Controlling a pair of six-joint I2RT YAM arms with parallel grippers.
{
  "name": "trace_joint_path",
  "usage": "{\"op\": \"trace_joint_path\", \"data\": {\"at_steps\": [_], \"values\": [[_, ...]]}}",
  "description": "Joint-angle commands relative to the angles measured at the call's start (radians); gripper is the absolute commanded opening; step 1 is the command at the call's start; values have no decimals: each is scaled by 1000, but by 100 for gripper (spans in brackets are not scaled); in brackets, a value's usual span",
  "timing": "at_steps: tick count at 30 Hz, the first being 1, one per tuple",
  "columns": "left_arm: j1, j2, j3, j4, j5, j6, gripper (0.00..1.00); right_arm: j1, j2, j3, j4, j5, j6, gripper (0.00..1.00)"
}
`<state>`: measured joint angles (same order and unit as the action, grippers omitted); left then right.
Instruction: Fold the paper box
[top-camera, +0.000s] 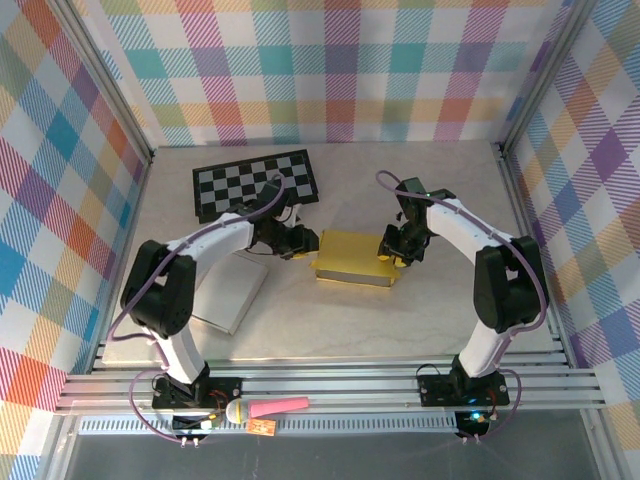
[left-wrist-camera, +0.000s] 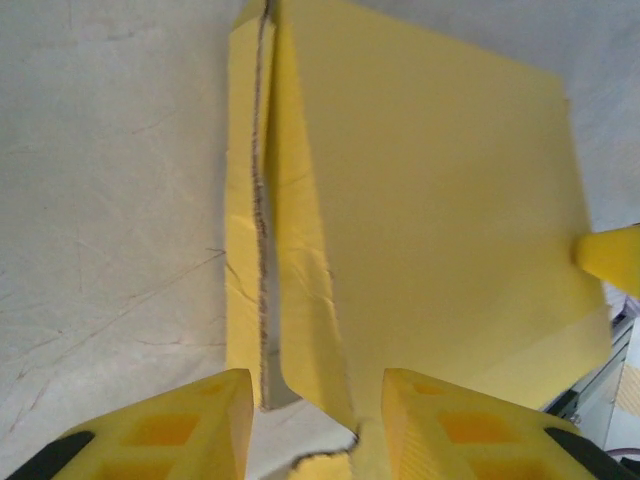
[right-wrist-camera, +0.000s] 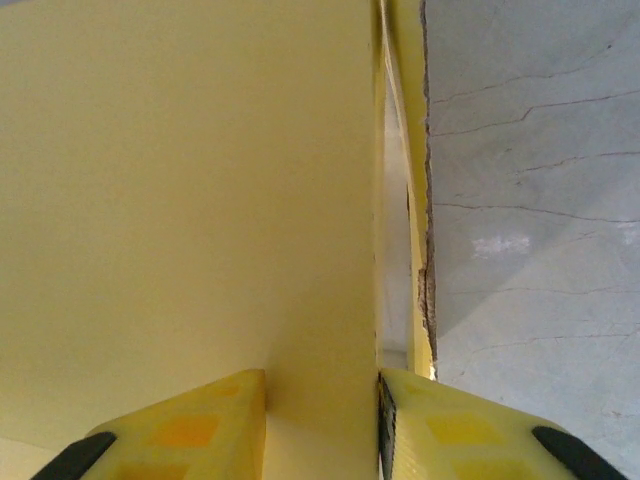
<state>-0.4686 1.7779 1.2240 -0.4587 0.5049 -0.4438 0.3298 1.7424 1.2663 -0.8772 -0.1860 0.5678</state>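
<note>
Claws touched both ends of the yellow paper box (top-camera: 355, 258) in the top view: the left claw (top-camera: 300, 243) at its left end and the right claw (top-camera: 392, 250) at its right end. The box lay flat near the middle of the table (top-camera: 450, 320), between the two claws. From up there the claws looked too small to tell how far open they were. A black and white checker board (top-camera: 255, 183) lay near the back of the table. A white sheet (top-camera: 232, 292) lay under the left arm, nearer the front. A pink stick (top-camera: 282, 406) lay on the metal rails (top-camera: 350, 385) by that arm's base.

In the left wrist view, the left claw (left-wrist-camera: 315, 425) was open, with its two yellow fingers (left-wrist-camera: 170, 435) apart. A thin edge of the box (left-wrist-camera: 430, 200) ran down between them, close to the right-hand finger. Bare table (left-wrist-camera: 110, 200) showed in the rest of the gap. The box had a long slit with a rough edge along its side.

In the right wrist view, the right claw (right-wrist-camera: 322, 425) had its fingers (right-wrist-camera: 470, 435) apart too. Yellow paper of the box (right-wrist-camera: 190, 180) lay in the gap between them. I could not tell if the fingers were pinching it. A narrow flap (right-wrist-camera: 408, 150) ran along the right side of the box, with grey table (right-wrist-camera: 540, 220) beside it.
</note>
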Motion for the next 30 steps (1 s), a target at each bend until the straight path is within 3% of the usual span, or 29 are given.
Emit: {"op": "trace_joint_path", "data": {"at_steps": [1,10,22,30], "values": [[-12,38,48,-2,44,42,40,6,19,23,-28,23,-31,35],[-34,78,36,45,40,43,45,6,28,25,-32,28,-41,35],[-52,121,6,62,14,57,33,5,30,28,-47,40,-59,36],[-68,123,11,14,-32,88,33,6,21,20,-81,91,-101,47]]}}
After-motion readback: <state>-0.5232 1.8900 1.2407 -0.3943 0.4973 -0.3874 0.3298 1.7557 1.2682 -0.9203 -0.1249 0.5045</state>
